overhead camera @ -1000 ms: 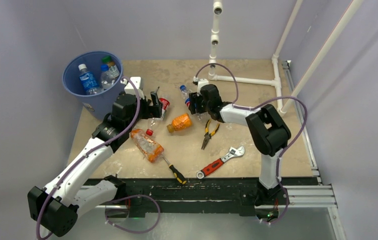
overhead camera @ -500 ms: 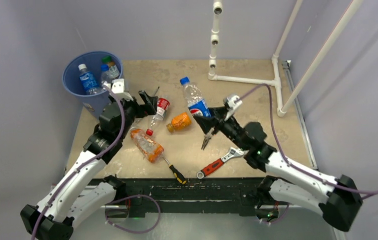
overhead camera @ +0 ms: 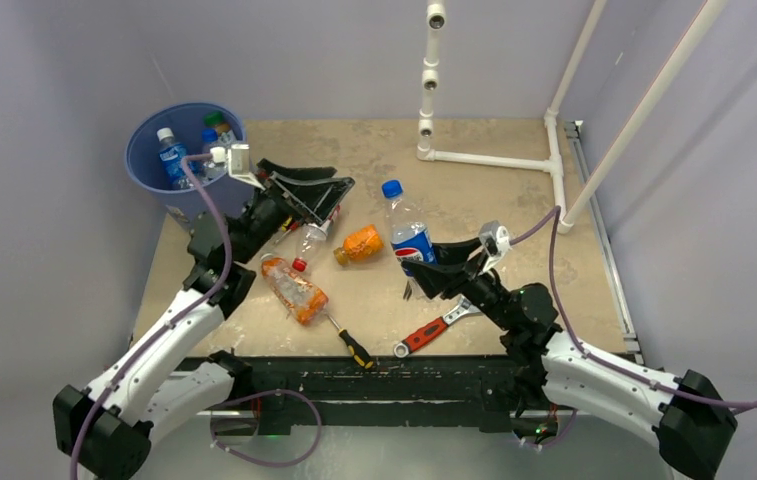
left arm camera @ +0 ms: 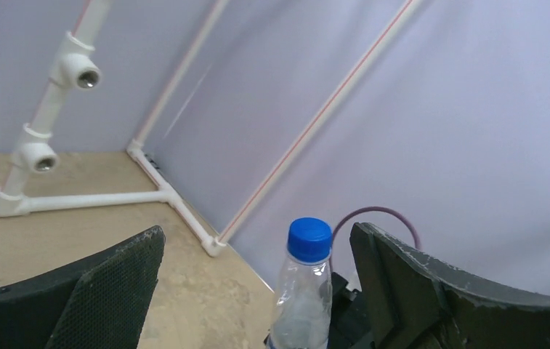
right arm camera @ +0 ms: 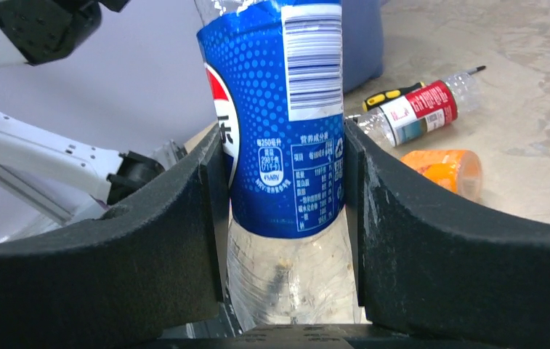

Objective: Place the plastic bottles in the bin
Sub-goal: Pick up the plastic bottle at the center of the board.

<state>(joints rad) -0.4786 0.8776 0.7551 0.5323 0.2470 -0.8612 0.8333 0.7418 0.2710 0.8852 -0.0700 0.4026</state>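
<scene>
Right gripper (right arm camera: 282,189): I have it clamped on the clear plastic bottle with blue label and blue cap (overhead camera: 406,228), upright above the middle of the tan table (overhead camera: 514,200). Left gripper (overhead camera: 326,188): jaws wide apart, holding nothing, raised beside the round blue plastic bin (overhead camera: 144,140) at the far-left corner. A crushed orange-filled bottle (overhead camera: 294,288) lies toward the near-left edge.

Observe that the right gripper (overhead camera: 422,264) clamps the blue-labelled bottle (overhead camera: 401,214) by its lower body, with the cap pointing away from the wrist. The left gripper (overhead camera: 326,188) has its jaws spread wide and holds nothing. The red-labelled bottle (overhead camera: 312,238) lies near its fingers. The bin (overhead camera: 134,135) stands behind its wrist. The orange bottle (overhead camera: 362,243) lies between the two grippers.
</scene>
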